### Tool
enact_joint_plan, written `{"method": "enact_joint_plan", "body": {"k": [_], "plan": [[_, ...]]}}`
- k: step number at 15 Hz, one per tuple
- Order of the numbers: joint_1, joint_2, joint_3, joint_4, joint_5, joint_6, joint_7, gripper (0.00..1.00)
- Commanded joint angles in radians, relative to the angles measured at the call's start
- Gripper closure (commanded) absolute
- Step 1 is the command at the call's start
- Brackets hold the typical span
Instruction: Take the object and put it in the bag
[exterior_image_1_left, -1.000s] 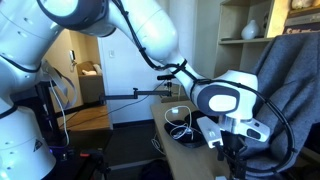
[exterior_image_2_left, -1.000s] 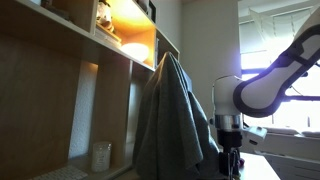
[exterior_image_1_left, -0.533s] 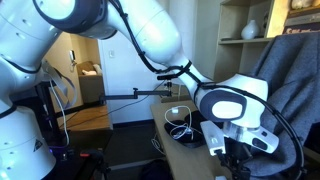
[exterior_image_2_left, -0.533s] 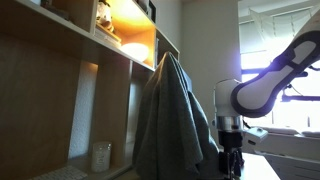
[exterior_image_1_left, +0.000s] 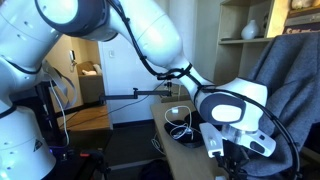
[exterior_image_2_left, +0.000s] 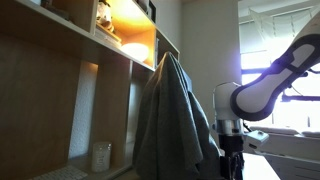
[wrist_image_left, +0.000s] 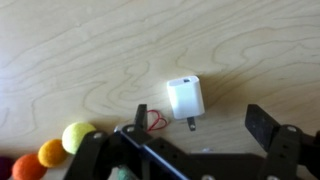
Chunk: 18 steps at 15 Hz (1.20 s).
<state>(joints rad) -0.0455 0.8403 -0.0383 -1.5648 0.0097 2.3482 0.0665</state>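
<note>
Bottom edge of the wrist view: the fingers (wrist_image_left: 265, 126) stand wide apart, gripping nothing. Just above them, dead centre of frame, the white charger block (wrist_image_left: 185, 97) lies flat on the wooden counter (wrist_image_left: 70, 60), prongs pointing back toward the fingers. A small red wire loop (wrist_image_left: 156, 122) sits just beside its lower left. In the lower left corner there's a yellow ball (wrist_image_left: 78, 136), an orange ball (wrist_image_left: 52, 153) and a red ball (wrist_image_left: 24, 168), close together in a row. The bag I can't pick out. Further back, in both exterior views, the white arm (exterior_image_1_left: 150, 40) reaches down at the right of frame, the big grey cloth (exterior_image_1_left: 290, 70) draped beside it
</note>
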Motion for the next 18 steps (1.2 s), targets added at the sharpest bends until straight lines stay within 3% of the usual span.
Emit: {"method": "enact_joint_plan", "body": {"k": [1,18], "plan": [[0.002,0.002,-0.002,0.004,0.003,-0.002,-0.002,0.0],[-0.003,0.0,-0.008,-0.036,0.004,0.024,-0.002,0.0]]}}
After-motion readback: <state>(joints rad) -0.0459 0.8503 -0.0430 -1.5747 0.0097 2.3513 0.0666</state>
